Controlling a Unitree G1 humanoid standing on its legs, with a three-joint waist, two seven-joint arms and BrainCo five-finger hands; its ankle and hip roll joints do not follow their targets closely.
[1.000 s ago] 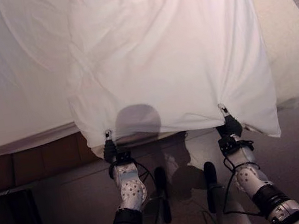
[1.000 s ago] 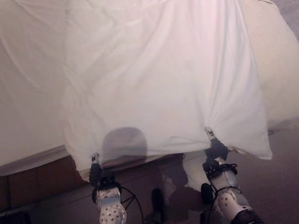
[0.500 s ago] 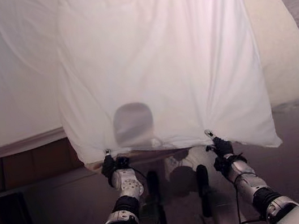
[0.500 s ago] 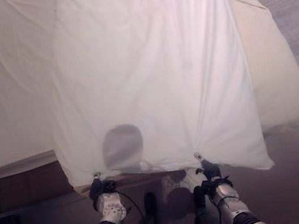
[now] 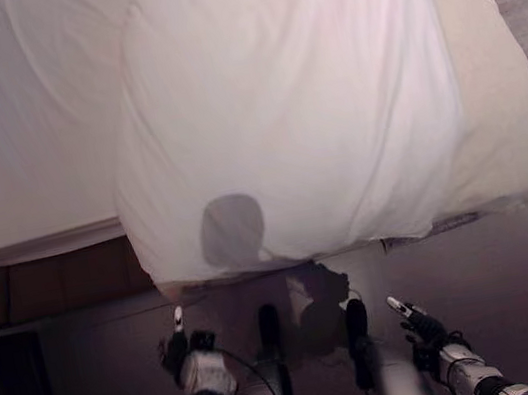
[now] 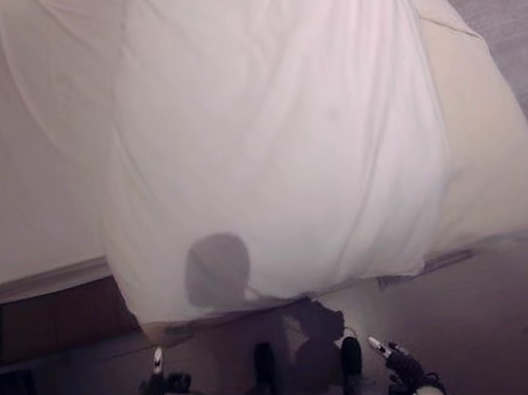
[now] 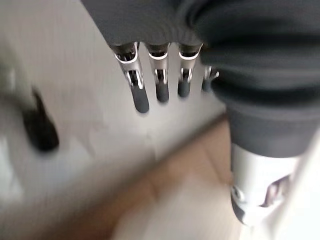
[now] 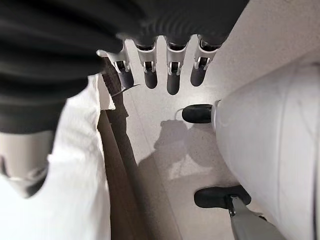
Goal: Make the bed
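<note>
Duvet lies spread over bed, both hands empty.

Dim, pinkish overhead light; round shadow on the duvet; left wrist view seemingly motion-blurred.

Your right hand: fingers straight, holding nothing, over pale floor. White bedding hangs beside it, above a brown bed base.
</note>
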